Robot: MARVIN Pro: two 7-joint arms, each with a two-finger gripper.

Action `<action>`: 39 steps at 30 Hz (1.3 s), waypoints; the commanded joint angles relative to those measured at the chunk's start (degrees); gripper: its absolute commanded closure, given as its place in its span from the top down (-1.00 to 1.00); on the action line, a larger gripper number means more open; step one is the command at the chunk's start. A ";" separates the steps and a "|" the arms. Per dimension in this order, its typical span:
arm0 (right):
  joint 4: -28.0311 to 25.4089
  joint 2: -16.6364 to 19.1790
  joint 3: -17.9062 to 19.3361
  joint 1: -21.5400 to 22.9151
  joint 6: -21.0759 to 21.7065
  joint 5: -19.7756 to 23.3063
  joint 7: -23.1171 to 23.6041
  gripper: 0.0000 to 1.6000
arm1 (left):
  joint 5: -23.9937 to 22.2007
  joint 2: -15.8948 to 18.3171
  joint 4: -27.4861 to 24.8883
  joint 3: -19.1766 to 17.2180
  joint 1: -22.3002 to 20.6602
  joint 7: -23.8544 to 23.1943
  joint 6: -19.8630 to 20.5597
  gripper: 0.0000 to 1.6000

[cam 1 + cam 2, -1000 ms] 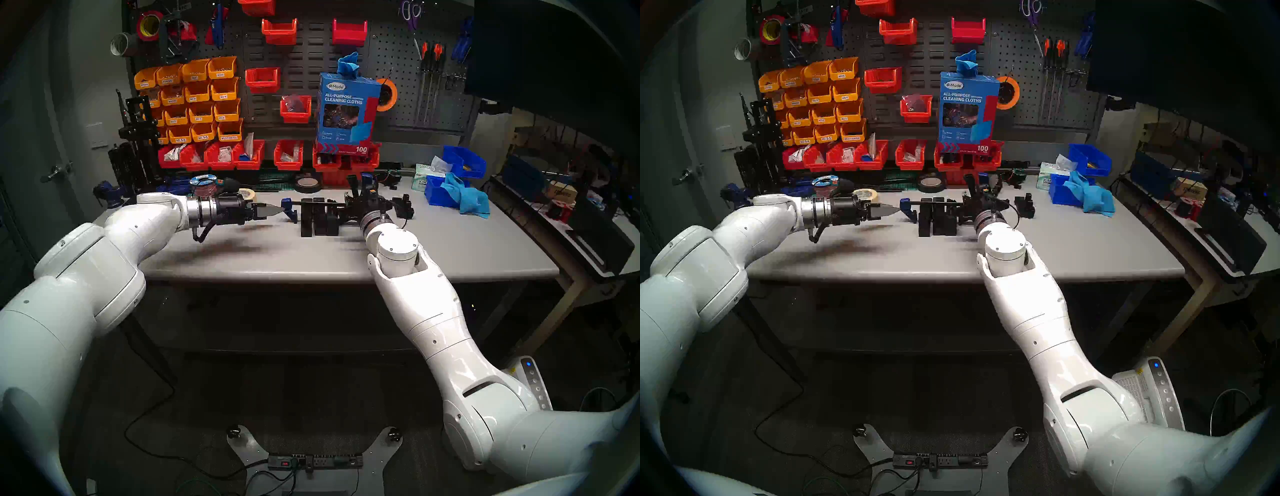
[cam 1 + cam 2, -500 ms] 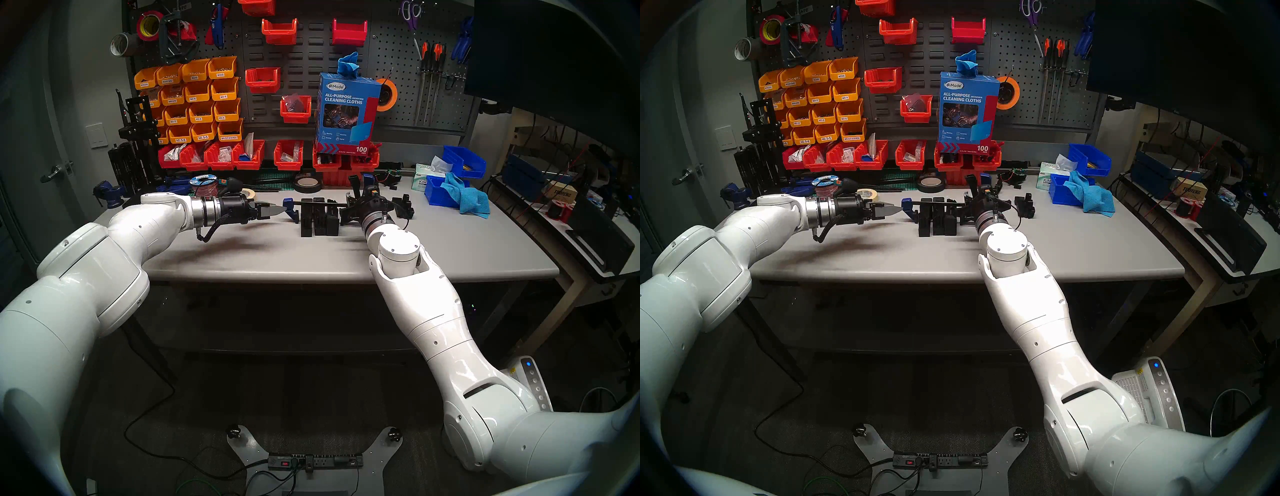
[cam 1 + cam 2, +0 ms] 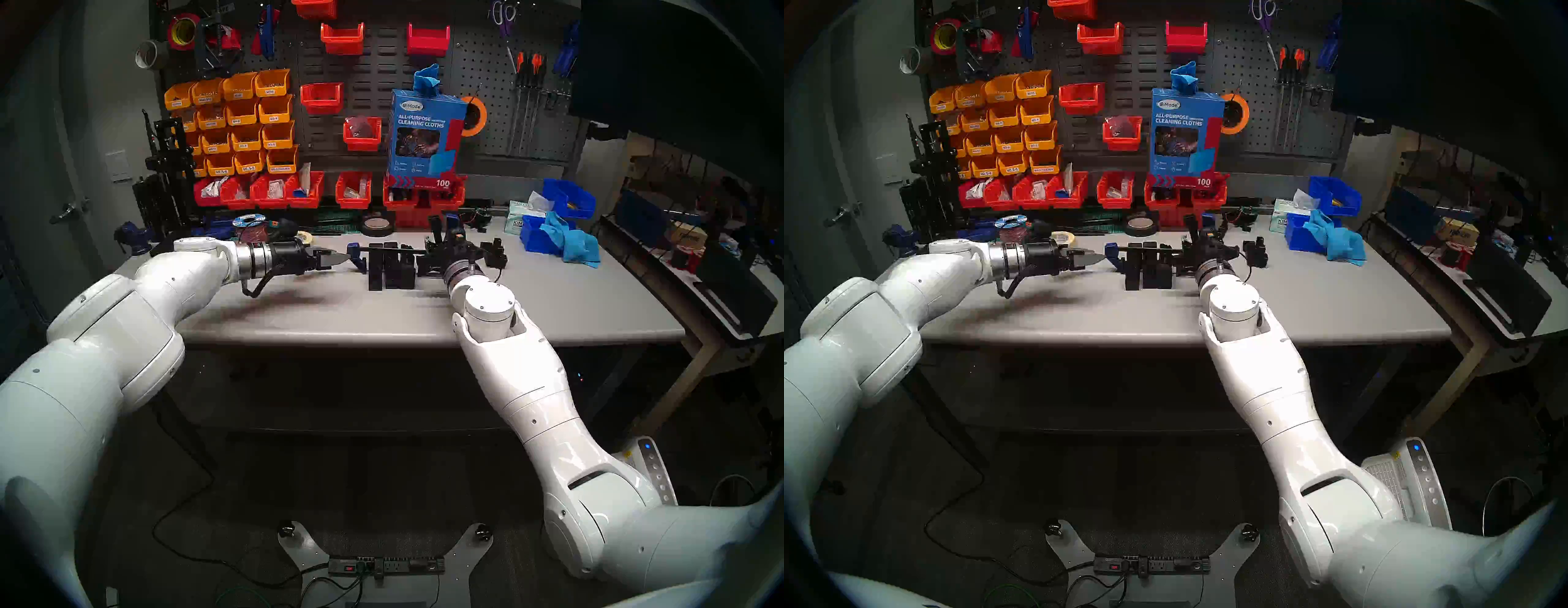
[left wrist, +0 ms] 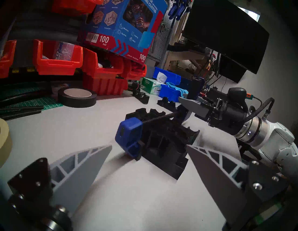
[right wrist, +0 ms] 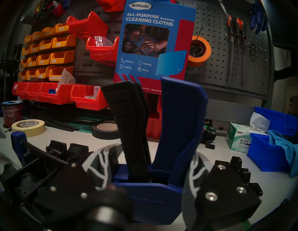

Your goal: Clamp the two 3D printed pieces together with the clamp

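The grey surface point(image 3: 551, 305) carries the work near its middle. The clamp point(image 4: 129, 135) lies across it, its thin black bar running over the two black printed pieces point(image 3: 390, 267), which stand upright side by side between the blue end jaw on the left and the handle on the right. The right end effector point(image 5: 145, 182) is clenched around the clamp body at the base of its upright black trigger and blue grip. The left end effector point(image 4: 148, 161) hangs released, fingers spread, just left of the blue end jaw without touching it.
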 commanded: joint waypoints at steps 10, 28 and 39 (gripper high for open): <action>-1.41 -0.25 -0.22 0.33 -0.49 -0.02 0.13 -1.00 | 0.28 -0.69 -0.71 0.08 -1.49 -0.54 -0.48 1.00; -1.70 -0.23 -0.41 -0.04 -0.54 -0.01 0.24 -1.00 | 0.83 -0.71 -0.84 0.18 -1.61 -0.96 -1.52 1.00; -1.96 -0.14 -0.54 -0.30 -0.59 -0.04 0.60 -1.00 | 1.65 -1.02 -0.58 0.39 -1.52 0.17 -2.20 1.00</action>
